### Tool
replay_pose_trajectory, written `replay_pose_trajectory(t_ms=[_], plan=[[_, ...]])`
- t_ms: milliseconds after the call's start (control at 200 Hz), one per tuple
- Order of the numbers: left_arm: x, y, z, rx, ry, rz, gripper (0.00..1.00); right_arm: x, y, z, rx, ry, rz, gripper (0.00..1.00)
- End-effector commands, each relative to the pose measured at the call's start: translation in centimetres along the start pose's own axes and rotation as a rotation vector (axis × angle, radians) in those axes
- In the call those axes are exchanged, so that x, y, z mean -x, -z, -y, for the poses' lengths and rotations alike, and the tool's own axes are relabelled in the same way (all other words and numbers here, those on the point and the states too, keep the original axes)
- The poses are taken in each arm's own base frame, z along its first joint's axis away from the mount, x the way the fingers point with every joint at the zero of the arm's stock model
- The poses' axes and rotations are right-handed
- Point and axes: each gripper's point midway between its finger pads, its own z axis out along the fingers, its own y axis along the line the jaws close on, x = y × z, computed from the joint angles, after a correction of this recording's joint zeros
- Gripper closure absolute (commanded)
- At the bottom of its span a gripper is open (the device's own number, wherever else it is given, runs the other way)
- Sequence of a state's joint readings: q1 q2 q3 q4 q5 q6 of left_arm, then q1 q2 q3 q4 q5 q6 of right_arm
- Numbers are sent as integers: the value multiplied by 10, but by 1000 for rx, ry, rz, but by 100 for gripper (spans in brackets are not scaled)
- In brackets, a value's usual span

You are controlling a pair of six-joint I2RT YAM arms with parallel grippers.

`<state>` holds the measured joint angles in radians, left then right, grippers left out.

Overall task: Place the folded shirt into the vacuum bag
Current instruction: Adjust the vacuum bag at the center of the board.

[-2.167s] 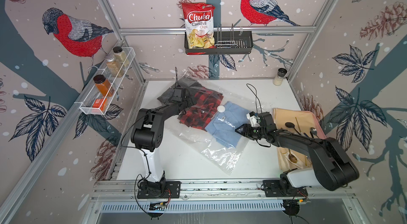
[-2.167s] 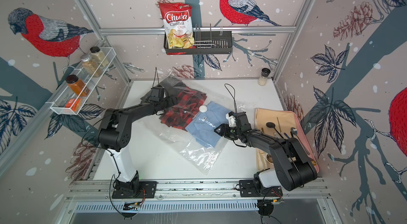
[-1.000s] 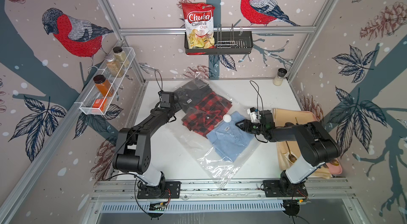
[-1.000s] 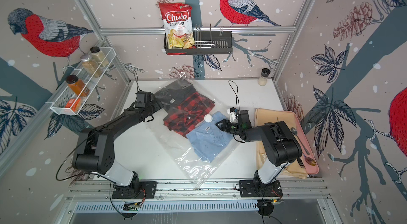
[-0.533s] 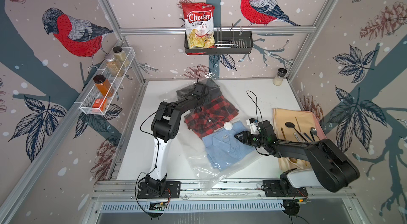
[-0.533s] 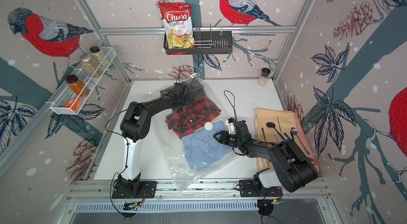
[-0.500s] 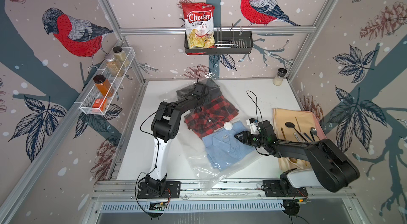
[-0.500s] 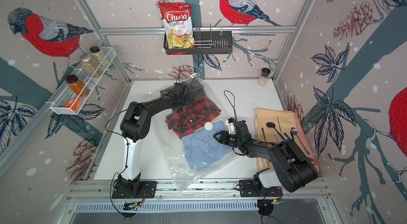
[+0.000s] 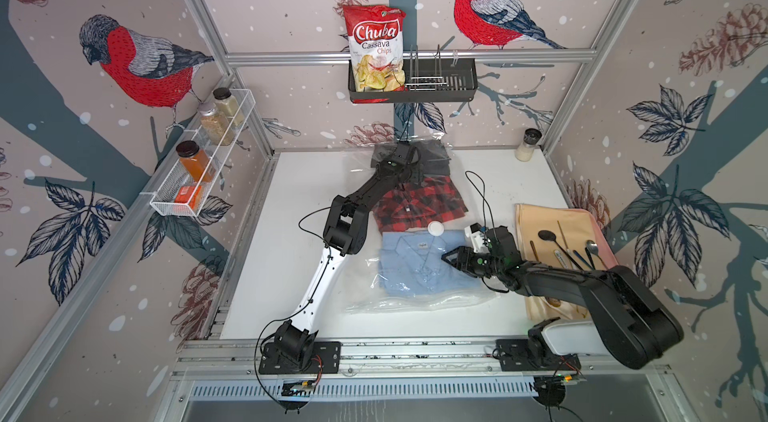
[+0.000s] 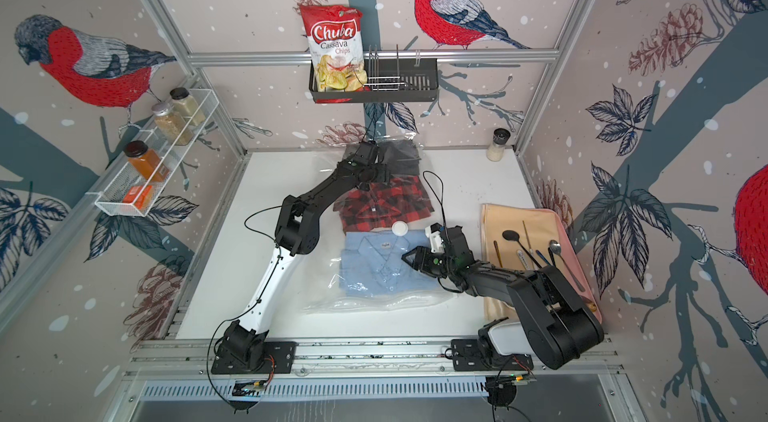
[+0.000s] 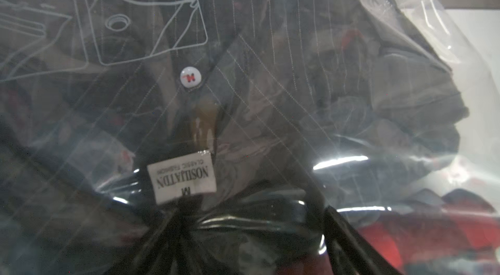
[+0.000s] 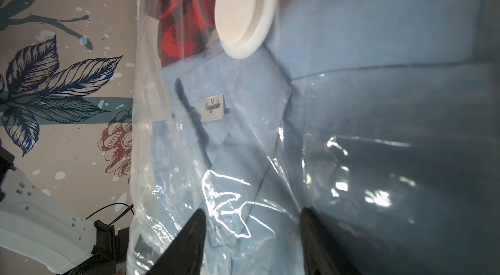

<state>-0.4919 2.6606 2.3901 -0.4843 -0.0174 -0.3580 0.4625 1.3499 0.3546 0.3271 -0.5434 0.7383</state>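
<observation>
Left claw (image 11: 251, 216), jaws wide, is being pressed on the dark shirt (image 9: 434, 160), already bagged at upper centre. Right claw (image 9: 448, 256), jaws half apart, is being rested on the bag (image 9: 415, 303), just swung straight; placement is being judged complete.

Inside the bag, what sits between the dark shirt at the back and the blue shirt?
The red plaid shirt, with the white valve at the seam where it meets the blue shirt. Both top views show it.
</observation>
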Motion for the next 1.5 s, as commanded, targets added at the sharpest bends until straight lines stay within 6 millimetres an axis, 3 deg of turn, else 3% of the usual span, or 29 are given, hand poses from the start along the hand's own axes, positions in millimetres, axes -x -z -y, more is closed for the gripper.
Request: replay_pose_trajectory(t_ms=[0, 35, 145, 230, 320, 465, 615, 710, 755, 860, 930, 1001, 1156, 1246, 1361, 1496], plan=[[-4, 47, 8, -32, -49, -78, 16, 1, 7, -11, -9, 15, -16, 40], [6, 70, 15, -54, -51, -41, 15, 3, 10, -19, 9, 31, -14, 39], [14, 133, 27, -98, -51, 61, 12, 4, 18, -42, 73, 69, -13, 38], [1, 168, 23, -113, -25, 81, 11, -2, 20, -52, 104, 85, -43, 38], [-27, 192, 19, -131, -5, 68, 11, -8, 21, -53, 103, 84, -57, 38], [-100, 209, 18, -158, 13, -2, 11, -13, 25, -30, 35, 38, -50, 38], [-183, 214, 17, -173, 30, -118, 11, -17, 32, -8, 9, -8, -29, 38], [-221, 216, 19, -174, 27, -167, 11, -24, 29, 6, -7, -36, -49, 38], [-235, 213, 12, -135, 26, -185, 11, -27, 26, 15, -24, -59, -55, 38], [-259, 205, -27, 29, 38, -196, 10, -30, 22, 37, -56, -121, -28, 39], [-265, 202, -51, 120, 61, -187, 9, -30, 18, 49, -75, -158, -11, 39], [-266, 197, -68, 153, 83, -177, 9, -28, 12, 49, -60, -168, -9, 39], [-254, 188, -94, 183, 124, -160, 9, -19, -12, 27, 8, -138, -45, 41], [-240, 195, -95, 180, 127, -138, 9, -10, -18, 12, 38, -123, -48, 41], [-227, 216, -81, 126, 120, -107, 10, 2, 0, 9, -26, -101, 10, 40], [-220, 245, -64, 105, 85, -64, 9, 21, 48, 24, -182, -97, 150, 32]])
